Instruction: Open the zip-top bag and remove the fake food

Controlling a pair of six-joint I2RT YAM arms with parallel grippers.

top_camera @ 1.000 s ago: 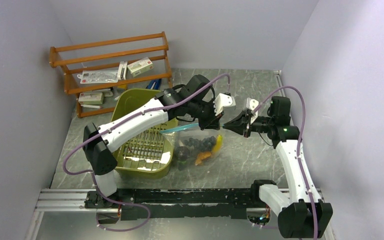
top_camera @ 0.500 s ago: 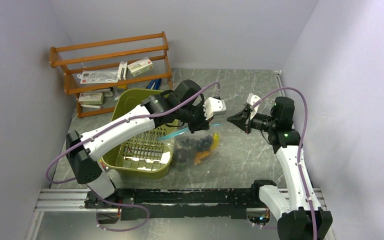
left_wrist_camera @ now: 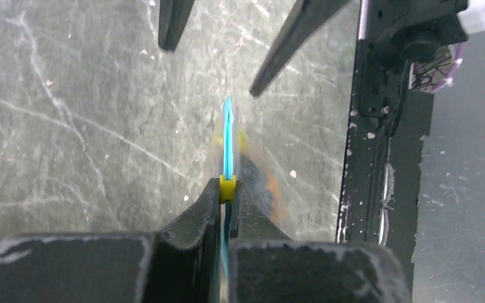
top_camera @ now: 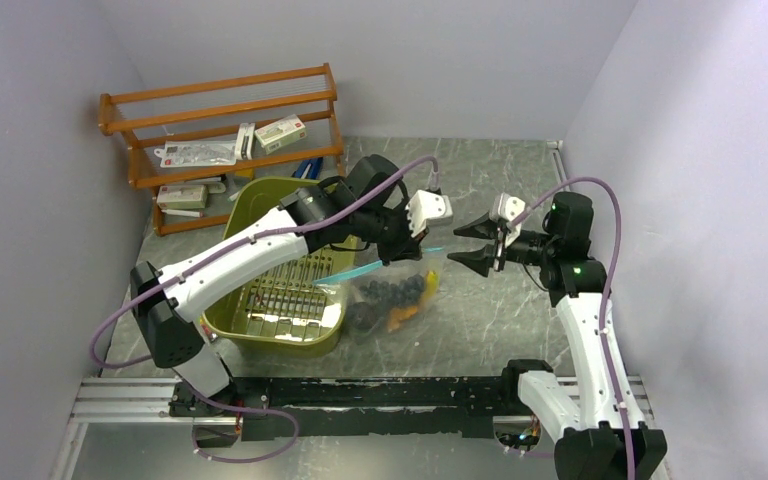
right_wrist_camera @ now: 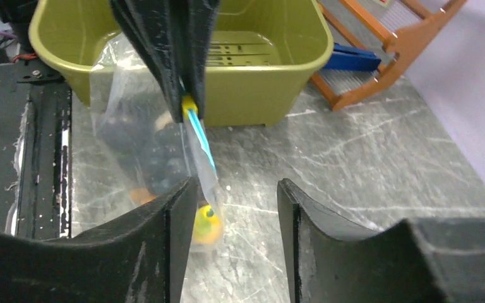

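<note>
The zip-top bag (top_camera: 392, 290) hangs clear and crinkly from its blue zip strip (top_camera: 375, 265). My left gripper (top_camera: 412, 243) is shut on the yellow slider (left_wrist_camera: 227, 185) on that strip (left_wrist_camera: 228, 136). Through the plastic I see the fake food: dark grapes (top_camera: 395, 287), an orange piece (top_camera: 400, 318) and a yellow banana (right_wrist_camera: 205, 224). My right gripper (top_camera: 465, 241) stands open just right of the strip's free end. In the right wrist view the bag's (right_wrist_camera: 139, 145) corner hangs beside the right gripper's (right_wrist_camera: 235, 186) left finger, ungripped.
An olive-green bin (top_camera: 260, 320) with a slotted floor sits left of the bag, under the left forearm. A wooden rack (top_camera: 220, 130) with packets stands at the back left. A black rail (top_camera: 360, 392) runs along the near table edge.
My left gripper slid left along the zip strip, carrying the bag toward the bin. The right gripper, shut until half a second ago, has opened and let go of the strip's end.
</note>
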